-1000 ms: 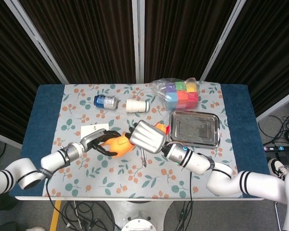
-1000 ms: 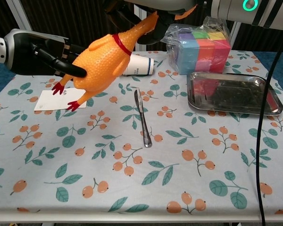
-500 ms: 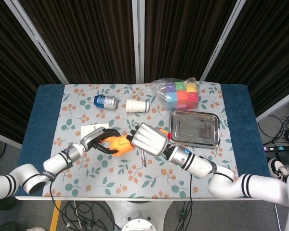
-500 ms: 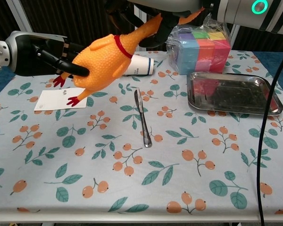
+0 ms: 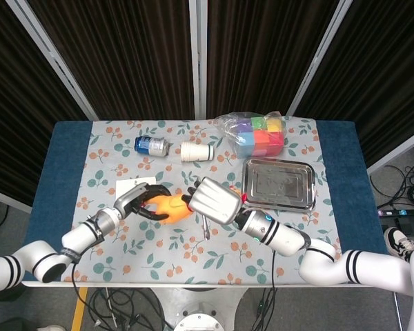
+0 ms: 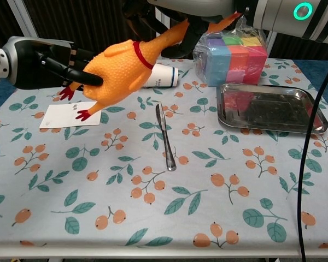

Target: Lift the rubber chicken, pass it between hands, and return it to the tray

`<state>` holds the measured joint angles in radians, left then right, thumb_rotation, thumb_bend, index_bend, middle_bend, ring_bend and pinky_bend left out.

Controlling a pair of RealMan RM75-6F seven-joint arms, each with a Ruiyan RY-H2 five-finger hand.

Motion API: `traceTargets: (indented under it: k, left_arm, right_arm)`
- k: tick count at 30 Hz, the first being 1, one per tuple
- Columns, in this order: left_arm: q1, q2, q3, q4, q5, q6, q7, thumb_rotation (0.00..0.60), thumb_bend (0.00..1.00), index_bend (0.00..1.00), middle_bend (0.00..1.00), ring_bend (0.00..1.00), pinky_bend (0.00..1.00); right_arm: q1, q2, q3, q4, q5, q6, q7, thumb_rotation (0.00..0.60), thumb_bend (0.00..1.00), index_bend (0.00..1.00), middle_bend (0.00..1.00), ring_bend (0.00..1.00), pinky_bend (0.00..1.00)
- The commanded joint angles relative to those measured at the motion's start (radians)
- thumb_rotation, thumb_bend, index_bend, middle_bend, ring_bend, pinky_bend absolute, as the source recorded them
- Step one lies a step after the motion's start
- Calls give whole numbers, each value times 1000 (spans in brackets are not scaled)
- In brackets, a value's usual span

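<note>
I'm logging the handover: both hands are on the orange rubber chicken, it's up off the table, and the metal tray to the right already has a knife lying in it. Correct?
One detail is wrong. The chest view shows the silver butter knife lying on the floral tablecloth, left of the metal tray, not in it. The rest holds: the left hand and right hand both hold the orange rubber chicken above the table.

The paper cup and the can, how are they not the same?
The paper cup is white with a dark band near its rim; the can is blue and silvery. The cup lies nearer the bag of coloured blocks, the can further left. Both lie on their sides on the flowery tablecloth.
</note>
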<state>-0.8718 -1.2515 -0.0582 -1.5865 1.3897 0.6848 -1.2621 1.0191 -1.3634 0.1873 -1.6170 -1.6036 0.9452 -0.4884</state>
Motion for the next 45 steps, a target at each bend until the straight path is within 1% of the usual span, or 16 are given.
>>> traceTargets:
  k: [1, 2, 4, 6, 9, 12, 16, 17, 24, 29, 31, 33, 36, 40, 42, 45]
  left_arm:
    - [11, 22, 19, 8, 127, 24, -104, 600, 778, 277, 372, 303, 449]
    - [14, 21, 22, 15, 145, 38, -129, 600, 722, 239, 301, 240, 390]
    - [17, 20, 28, 32, 178, 66, -182, 600, 638, 219, 242, 190, 341]
    - [20, 18, 33, 44, 198, 88, -216, 587, 566, 210, 212, 166, 324]
    - [20, 16, 44, 62, 227, 118, -251, 532, 448, 196, 191, 148, 300]
    - [14, 16, 53, 70, 246, 133, -265, 507, 387, 190, 178, 139, 287]
    - [-5, 11, 63, 74, 252, 119, -234, 596, 382, 189, 175, 138, 285]
    - [-10, 9, 65, 73, 252, 113, -226, 600, 382, 189, 175, 138, 285]
    - [-34, 3, 71, 59, 235, 86, -163, 600, 382, 189, 160, 138, 285]
    - [-38, 18, 77, 38, 233, 97, -192, 599, 352, 182, 146, 126, 272]
    - [-38, 25, 82, 32, 239, 106, -214, 573, 318, 177, 138, 118, 259]
    - [-39, 31, 89, 29, 246, 112, -222, 520, 289, 174, 136, 117, 248]
    - [-40, 34, 95, 22, 243, 113, -212, 508, 268, 164, 127, 108, 226]
    - [-45, 31, 93, 10, 214, 90, -170, 513, 259, 146, 87, 82, 198]
    - [-46, 28, 88, 6, 193, 78, -143, 558, 256, 144, 75, 78, 196]
    - [-48, 25, 78, -8, 151, 52, -76, 600, 249, 143, 74, 78, 196]
  right_arm:
    - [3, 1, -1, 6, -3, -3, 1, 600, 628, 856, 708, 691, 892]
    - [4, 2, -1, 8, -3, -4, 2, 600, 628, 857, 708, 691, 892]
    - [5, 1, -2, 12, -5, -4, 3, 600, 628, 857, 708, 691, 892]
    - [6, -1, -1, 20, -6, -3, 3, 600, 628, 857, 708, 691, 892]
    - [9, -5, 0, 33, -5, -4, 3, 600, 630, 859, 709, 691, 892]
    - [11, -11, 3, 40, -3, -2, 9, 600, 633, 860, 709, 691, 892]
    - [14, -18, 7, 43, -5, 5, 15, 600, 633, 860, 709, 691, 892]
    - [15, -19, 8, 43, -5, 6, 14, 600, 633, 859, 709, 691, 892]
    - [18, -24, 15, 44, 4, 7, 8, 600, 633, 860, 709, 691, 892]
    - [19, -31, 13, 52, 11, 4, -4, 600, 633, 862, 710, 691, 892]
    - [21, -35, 12, 58, 13, 1, -7, 600, 633, 862, 710, 691, 892]
    - [23, -41, 13, 64, 17, -1, -10, 600, 633, 862, 710, 691, 892]
    - [25, -52, 19, 67, 25, 2, -17, 600, 638, 862, 710, 691, 892]
    - [27, -66, 25, 65, 34, 8, -35, 600, 651, 862, 710, 691, 892]
    - [27, -71, 27, 62, 38, 12, -47, 600, 654, 862, 710, 691, 892]
    - [25, -79, 32, 58, 46, 20, -65, 600, 656, 863, 710, 692, 892]
